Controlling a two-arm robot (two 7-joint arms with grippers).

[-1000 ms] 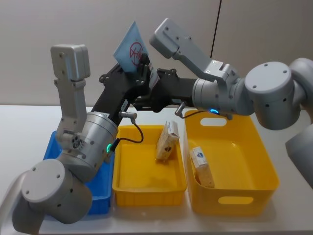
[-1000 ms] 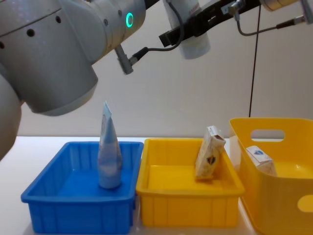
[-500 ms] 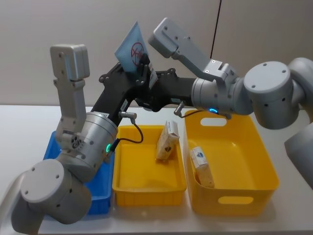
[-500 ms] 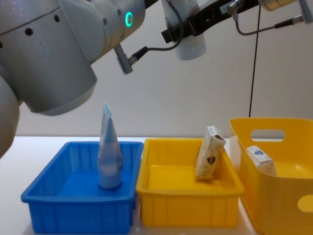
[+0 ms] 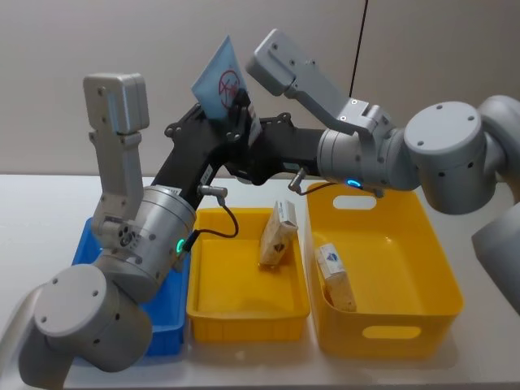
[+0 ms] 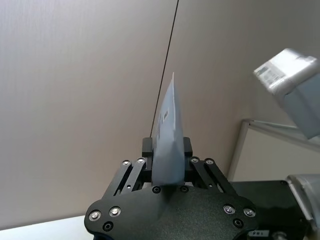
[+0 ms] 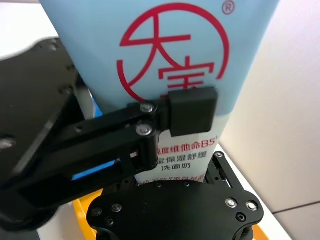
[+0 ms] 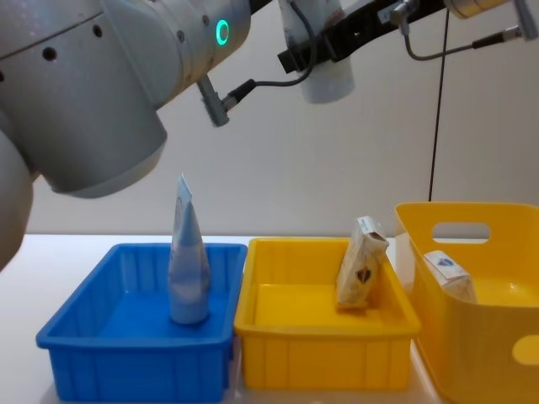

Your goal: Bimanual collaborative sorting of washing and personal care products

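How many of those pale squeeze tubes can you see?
2: one pale blue plastic squeeze tube stands upright in the blue plastic bin; another tube is held aloft by the left end effector. Others may be hidden.

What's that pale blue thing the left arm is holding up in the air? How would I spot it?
Look above the small yellow bin, where the two black pincers meet in mid-air. The right pincer is still closing, while the left pincer clamps one pale blue squeeze tube. Unlike the tube standing in the blue bin, it is held aloft and shows a red circular emblem.
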